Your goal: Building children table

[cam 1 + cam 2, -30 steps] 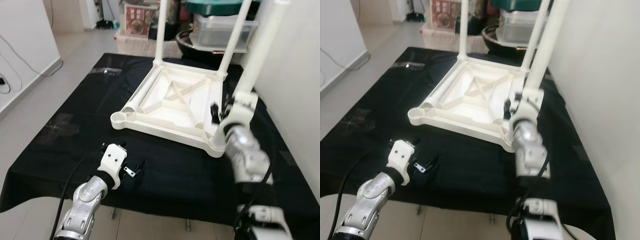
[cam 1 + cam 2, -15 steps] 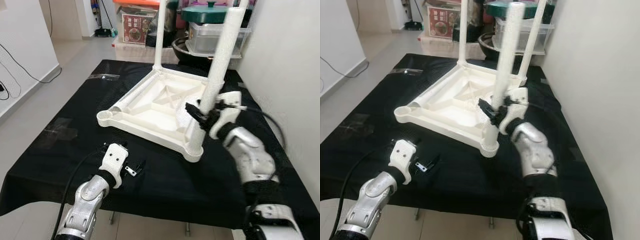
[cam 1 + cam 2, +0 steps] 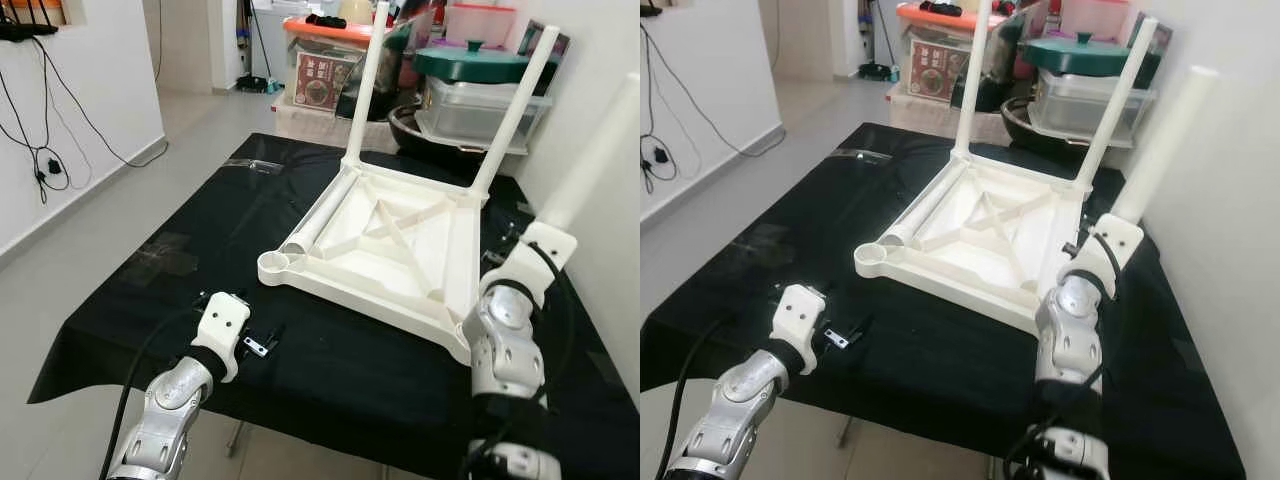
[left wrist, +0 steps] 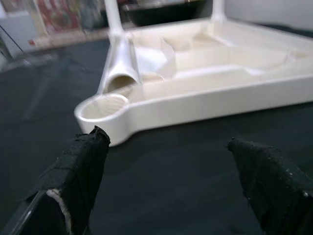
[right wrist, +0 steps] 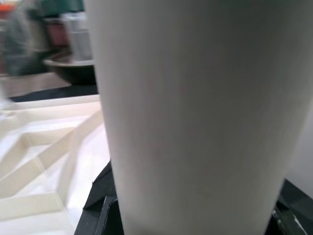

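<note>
Tabletop: white plastic children's tabletop (image 3: 385, 245) lies upside down in the middle of the black-covered surface (image 3: 150, 270), with two legs (image 3: 365, 85) standing in its far corner sockets.
Loose leg: a third white leg (image 3: 1155, 145) is gripped by the right end effector (image 5: 195, 215), whose fingers are closed around it, near the surface's right edge.
Change: half a second ago this leg stood over the near-right corner socket; now it is tilted up and away to the right, so it is probably not seated yet.
Empty socket: near-left corner socket (image 4: 102, 107) awaits a leg.
Left end effector (image 4: 166, 166): spread wide, holding nothing, low over the surface's near edge.
</note>
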{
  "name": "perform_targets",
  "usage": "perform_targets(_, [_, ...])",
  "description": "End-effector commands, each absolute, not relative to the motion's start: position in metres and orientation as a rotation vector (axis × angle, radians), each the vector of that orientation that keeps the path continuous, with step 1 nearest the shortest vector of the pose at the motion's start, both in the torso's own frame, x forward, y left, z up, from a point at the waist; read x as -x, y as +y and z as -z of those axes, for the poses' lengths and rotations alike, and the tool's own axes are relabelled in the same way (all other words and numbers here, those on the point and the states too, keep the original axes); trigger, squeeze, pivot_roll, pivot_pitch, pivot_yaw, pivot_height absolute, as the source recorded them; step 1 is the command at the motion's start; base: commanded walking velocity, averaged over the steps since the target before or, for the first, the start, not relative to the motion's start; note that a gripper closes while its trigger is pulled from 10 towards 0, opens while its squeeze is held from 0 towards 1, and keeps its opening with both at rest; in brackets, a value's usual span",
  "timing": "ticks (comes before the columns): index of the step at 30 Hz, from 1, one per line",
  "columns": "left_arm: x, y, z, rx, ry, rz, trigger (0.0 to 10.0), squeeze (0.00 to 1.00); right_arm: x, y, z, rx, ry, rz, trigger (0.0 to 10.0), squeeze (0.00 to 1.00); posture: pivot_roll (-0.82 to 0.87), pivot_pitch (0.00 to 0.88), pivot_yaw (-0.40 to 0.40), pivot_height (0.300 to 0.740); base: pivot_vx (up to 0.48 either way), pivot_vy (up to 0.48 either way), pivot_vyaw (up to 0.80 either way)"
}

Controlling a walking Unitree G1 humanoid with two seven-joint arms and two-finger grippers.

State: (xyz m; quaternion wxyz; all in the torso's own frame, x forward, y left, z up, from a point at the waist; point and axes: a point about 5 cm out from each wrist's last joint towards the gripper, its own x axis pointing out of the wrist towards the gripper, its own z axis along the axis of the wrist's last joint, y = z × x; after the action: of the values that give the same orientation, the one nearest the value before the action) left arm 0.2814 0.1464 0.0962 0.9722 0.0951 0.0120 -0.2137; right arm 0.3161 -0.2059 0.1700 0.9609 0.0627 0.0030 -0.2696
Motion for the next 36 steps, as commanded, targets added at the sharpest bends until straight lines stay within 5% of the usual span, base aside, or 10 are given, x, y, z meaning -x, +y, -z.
perform_targets(1, [-0.28, 0.141, -0.095, -0.186, 0.026, 0.462, 10.0, 0.0, -0.316, -0.178, -0.157, -0.15, 0.069, 0.303, 10.0, 0.38, -0.02, 0.0, -0.067, 0.74, 0.0, 0.0, 0.0])
perform_targets(3, [-0.28, 0.14, -0.095, -0.186, 0.027, 0.464, 10.0, 0.0, -0.316, -0.174, -0.162, -0.149, 0.034, 0.259, 10.0, 0.38, -0.02, 0.0, -0.067, 0.74, 0.0, 0.0, 0.0])
perform_targets(4, [-0.28, 0.139, -0.096, -0.183, 0.024, 0.466, 10.0, 0.0, -0.32, -0.17, -0.169, -0.147, 0.016, 0.179, 10.0, 1.0, -0.01, 0.0, -0.075, 0.74, 0.0, 0.0, 0.0])
perform_targets(7, [-0.281, 0.137, -0.097, -0.179, 0.02, 0.462, 10.0, 0.0, -0.327, -0.17, -0.182, -0.079, 0.005, 0.107, 10.0, 1.0, -0.01, 0.0, -0.077, 0.74, 0.0, 0.0, 0.0])
perform_targets(8, [-0.281, 0.138, -0.097, -0.178, 0.019, 0.458, 10.0, 0.0, -0.331, -0.172, -0.189, -0.054, -0.004, 0.061, 10.0, 0.0, 0.0, 0.0, -0.078, 0.74, 0.0, 0.0, 0.0])
perform_targets(23, [-0.284, 0.138, -0.099, -0.183, 0.016, 0.456, 10.0, 0.0, -0.339, -0.183, -0.18, 0.084, 0.054, -0.647, 9.3, 0.0, 0.01, 0.0, -0.084, 0.74, 0.0, 0.0, 0.0])
perform_targets(24, [-0.284, 0.138, -0.1, -0.182, 0.014, 0.455, 10.0, 0.0, -0.341, -0.181, -0.177, 0.079, 0.062, -0.667, 4.7, 0.0, 0.02, 0.0, -0.086, 0.74, 0.0, 0.0, 0.0])
perform_targets(26, [-0.284, 0.139, -0.1, -0.182, 0.013, 0.452, 10.0, 0.0, -0.344, -0.179, -0.177, 0.067, 0.061, -0.664, 2.5, 0.0, 0.02, 0.0, -0.089, 0.74, 0.0, 0.0, 0.0])
perform_targets(27, [-0.283, 0.141, -0.099, -0.183, 0.015, 0.449, 10.0, 0.0, -0.351, -0.18, -0.177, 0.038, 0.062, -0.588, 0.0, 0.0, 0.02, 0.0, -0.089, 0.74, 0.0, 0.0, 0.0])
perform_targets(36, [-0.279, 0.139, -0.096, -0.181, 0.025, 0.45, 10.0, 0.0, -0.344, -0.255, -0.131, -0.148, 0.247, 0.584, 0.0, 0.0, 0.02, 0.0, -0.089, 0.74, 0.0, 0.0, 0.0])
